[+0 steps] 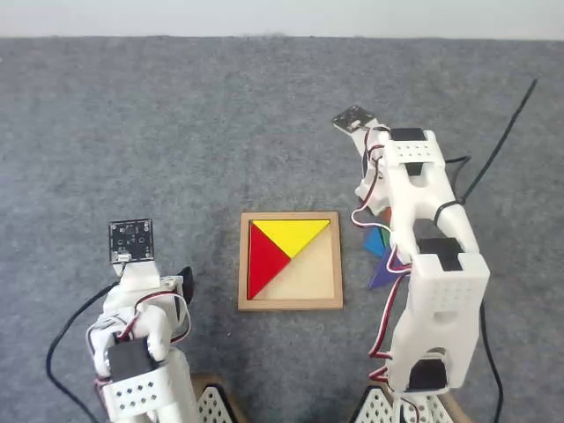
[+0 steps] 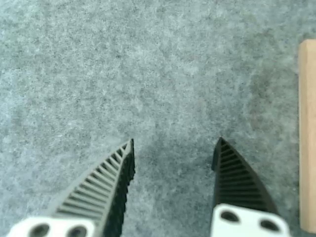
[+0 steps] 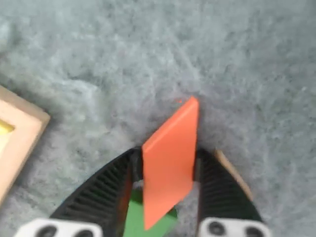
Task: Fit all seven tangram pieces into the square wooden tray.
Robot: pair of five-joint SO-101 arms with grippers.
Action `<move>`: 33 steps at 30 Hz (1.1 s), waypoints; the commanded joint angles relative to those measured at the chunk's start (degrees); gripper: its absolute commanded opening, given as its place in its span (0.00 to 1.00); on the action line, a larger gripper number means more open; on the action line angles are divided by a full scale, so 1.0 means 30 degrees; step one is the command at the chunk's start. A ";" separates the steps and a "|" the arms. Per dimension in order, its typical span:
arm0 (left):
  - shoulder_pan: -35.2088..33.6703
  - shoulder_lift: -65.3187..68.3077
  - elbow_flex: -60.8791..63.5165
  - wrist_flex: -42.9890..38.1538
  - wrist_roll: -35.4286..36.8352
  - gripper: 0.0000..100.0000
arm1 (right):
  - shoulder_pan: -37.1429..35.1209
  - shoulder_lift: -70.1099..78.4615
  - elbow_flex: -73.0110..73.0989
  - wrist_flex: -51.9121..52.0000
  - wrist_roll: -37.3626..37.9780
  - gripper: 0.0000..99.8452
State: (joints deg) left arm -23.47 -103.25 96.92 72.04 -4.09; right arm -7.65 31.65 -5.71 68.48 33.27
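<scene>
— Square wooden tray lies flat. The yellow triangle fills its far side, the red triangle its left, edges meeting.
— Orange piece stands tilted, pinched in the right end effector, above a green piece. Blue piece and purple piece sit just right of the tray.

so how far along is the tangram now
Two of seven are in: the red triangle and yellow triangle lie in the wooden tray. The right claw grips an orange piece, off the tray. A green piece, a blue piece and a purple piece lie outside by that arm, so most remains.
</scene>
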 commanded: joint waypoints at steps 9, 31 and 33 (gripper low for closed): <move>-0.0088 -0.0293 -0.0161 0.0088 0.0176 0.24 | 0.0015 -0.1216 -0.0440 0.1480 -0.4132 0.04; -0.0088 -0.0293 -0.0161 0.0088 0.0176 0.24 | -0.6872 -0.4205 0.1495 0.3971 -2.1040 0.05; -0.0088 -0.0293 -0.0161 0.0088 0.0176 0.24 | -0.6960 -0.4176 0.1495 0.3941 -2.1216 0.05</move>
State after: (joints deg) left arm -23.47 -103.25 96.92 72.04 -4.09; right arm -27.87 19.52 -0.79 81.58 -28.09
